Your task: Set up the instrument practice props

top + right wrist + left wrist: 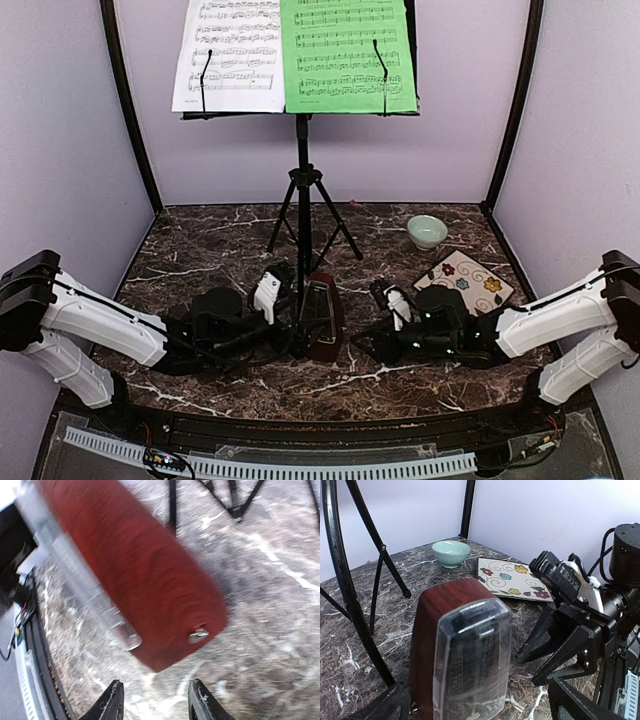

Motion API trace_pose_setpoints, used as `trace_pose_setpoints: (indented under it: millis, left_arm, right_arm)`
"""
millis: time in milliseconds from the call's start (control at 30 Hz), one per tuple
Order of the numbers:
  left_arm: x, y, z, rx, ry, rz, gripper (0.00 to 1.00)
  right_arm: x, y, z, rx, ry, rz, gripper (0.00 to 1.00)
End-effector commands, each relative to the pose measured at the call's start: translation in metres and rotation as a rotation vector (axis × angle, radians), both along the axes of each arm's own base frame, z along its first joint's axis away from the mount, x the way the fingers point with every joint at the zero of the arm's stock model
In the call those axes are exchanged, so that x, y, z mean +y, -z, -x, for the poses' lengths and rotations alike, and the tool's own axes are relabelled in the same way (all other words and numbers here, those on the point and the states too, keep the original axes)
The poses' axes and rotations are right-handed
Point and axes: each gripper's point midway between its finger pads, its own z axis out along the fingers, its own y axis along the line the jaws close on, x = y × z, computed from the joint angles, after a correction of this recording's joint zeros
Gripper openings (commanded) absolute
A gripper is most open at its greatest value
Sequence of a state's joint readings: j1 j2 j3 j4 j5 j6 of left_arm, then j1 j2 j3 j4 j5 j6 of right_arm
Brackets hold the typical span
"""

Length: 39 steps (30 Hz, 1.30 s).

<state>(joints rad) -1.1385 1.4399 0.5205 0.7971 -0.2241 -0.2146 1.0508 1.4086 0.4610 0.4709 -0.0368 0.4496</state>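
While the metronome (322, 318) stands upright, left gripper (295, 310) straddles it, jaws spread. Right gripper (155, 702) (nearby) gapes empty.

Top external: far, high, near side of metronome (322, 318), faces forward-down. Left wrist: close, low, left of metronome, faces right past it to square floral plate (512, 580). Right wrist: very close, right of metronome, blurred. All share metronome.

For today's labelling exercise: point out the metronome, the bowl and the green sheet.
metronome (462, 650), left wrist view, clear front cover.
bowl (427, 238), top view, outer wall.
green sheet (345, 55), top view, middle of the page.
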Motion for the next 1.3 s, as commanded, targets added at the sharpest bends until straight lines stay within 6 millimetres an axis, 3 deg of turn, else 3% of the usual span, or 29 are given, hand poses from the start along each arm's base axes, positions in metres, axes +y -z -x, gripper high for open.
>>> trace_pose_setpoints:
  millis: [0, 467, 633, 767, 933, 1067, 1267]
  left_arm:
    - [-0.005, -0.006, -0.02, 0.025, -0.141, 0.004, 0.99]
    - [-0.025, 0.015, -0.052, 0.084, -0.312, -0.11, 0.98]
    - [-0.015, 0.025, -0.059, 0.124, -0.411, -0.124, 0.9]
    - [-0.022, 0.026, -0.056, 0.159, -0.385, -0.111, 0.78]
    - [-0.027, 0.003, -0.052, 0.172, -0.357, -0.031, 0.67]
    - [-0.029, -0.027, -0.05, 0.12, -0.317, 0.015, 0.51]
    - [-0.026, -0.07, -0.048, -0.032, -0.272, -0.037, 0.37]
  right_arm:
    - [-0.022, -0.006, -0.018, -0.033, 0.089, 0.0, 0.47]
    - [-0.052, -0.009, -0.041, -0.078, 0.232, 0.016, 0.58]
    - [-0.057, -0.011, -0.046, -0.097, 0.264, 0.02, 0.62]
    - [-0.058, -0.012, -0.047, -0.122, 0.273, 0.027, 0.64]
    - [-0.048, -0.022, -0.044, -0.191, 0.236, 0.004, 0.64]
    - [-0.037, -0.031, -0.035, -0.263, 0.189, -0.001, 0.65]
    - [-0.04, -0.047, -0.025, -0.338, 0.181, -0.048, 0.65]
